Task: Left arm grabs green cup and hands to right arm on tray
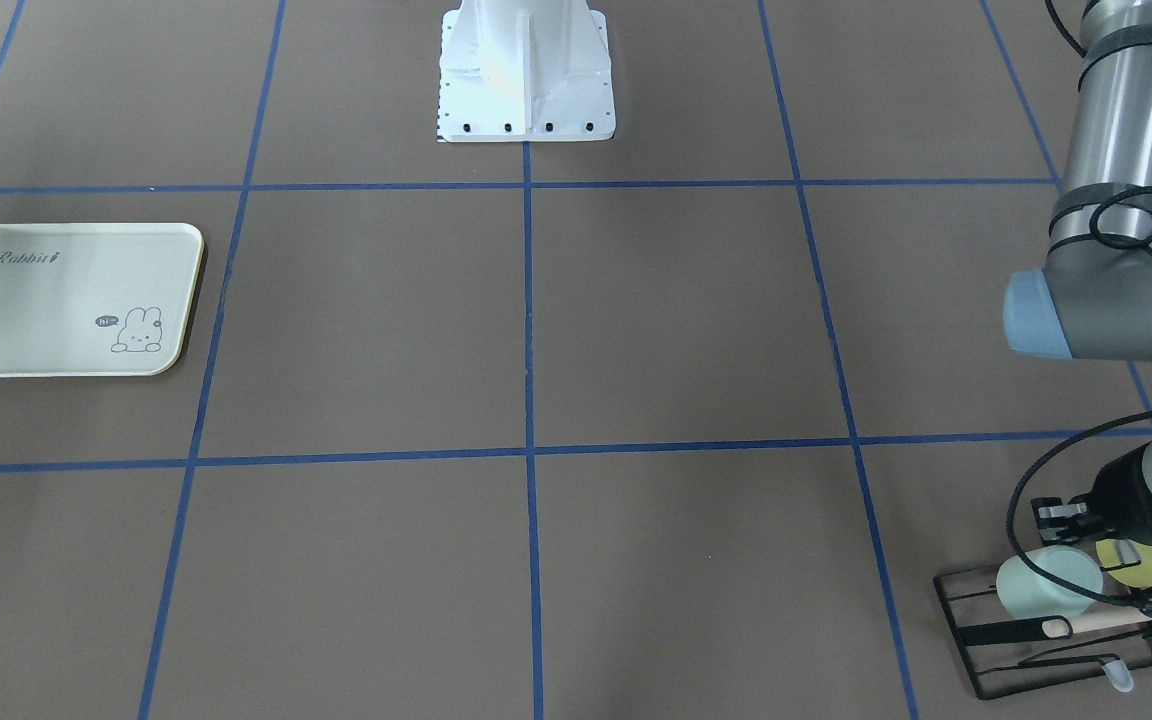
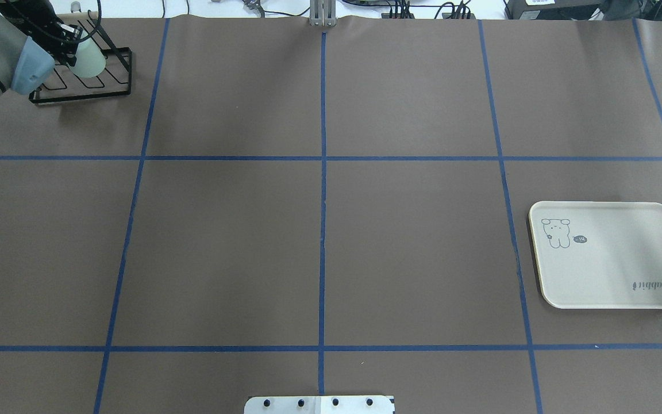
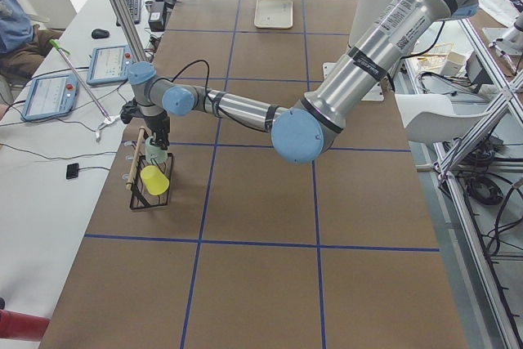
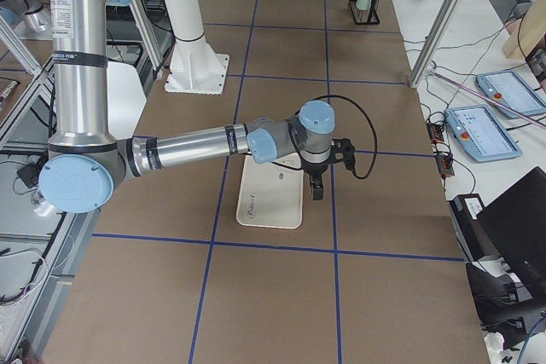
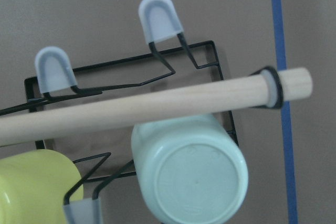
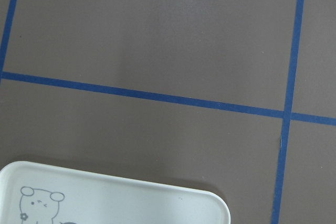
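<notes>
Two grippers, opening indiscernible in both: left gripper (image 3: 157, 135) hangs just above the green cup (image 1: 1041, 590), which lies on its side in the black wire rack (image 1: 1001, 631) at the table's (image 2: 222, 253) far-left corner; right gripper (image 4: 316, 193) hovers over the tray (image 2: 607, 270).

Left arm (image 3: 245, 110) over black rack (image 3: 150, 204) — yellow cup (image 3: 154, 180) inside, tray (image 3: 273, 12) far off

green cup (image 5: 191, 179): pale mint | other cup (image 5: 31, 187): yellow-green | tray (image 2: 612, 282): cream, grey bunny print | rack (image 1: 1001, 632): black
</notes>
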You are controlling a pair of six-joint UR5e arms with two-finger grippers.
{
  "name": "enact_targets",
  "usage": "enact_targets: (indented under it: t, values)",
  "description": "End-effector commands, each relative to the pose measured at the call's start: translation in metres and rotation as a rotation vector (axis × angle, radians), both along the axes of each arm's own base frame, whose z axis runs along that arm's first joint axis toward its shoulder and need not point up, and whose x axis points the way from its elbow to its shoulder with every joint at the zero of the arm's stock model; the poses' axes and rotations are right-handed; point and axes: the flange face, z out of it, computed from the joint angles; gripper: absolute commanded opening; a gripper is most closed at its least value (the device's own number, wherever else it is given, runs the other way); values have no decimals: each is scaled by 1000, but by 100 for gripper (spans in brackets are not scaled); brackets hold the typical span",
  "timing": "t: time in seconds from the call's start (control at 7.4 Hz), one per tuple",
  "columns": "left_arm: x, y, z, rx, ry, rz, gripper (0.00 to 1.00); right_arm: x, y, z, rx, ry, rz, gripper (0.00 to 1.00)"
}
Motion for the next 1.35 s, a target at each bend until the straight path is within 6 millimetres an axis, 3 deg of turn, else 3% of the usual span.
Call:
enact_targets:
  t: [0.0, 0.14, 1.22]
  values:
    - [-4, -1, 0, 7, -11, -9, 93, 0, 0, 0, 1, -1, -1, 100]
    - [-6, -1, -4, 15, -20, -23, 100, 0, 0, -1, 1, -3, 0, 100]
    - [6, -13, -1, -30, -35, -42, 99, -5, 1, 1, -5, -2, -8, 100]
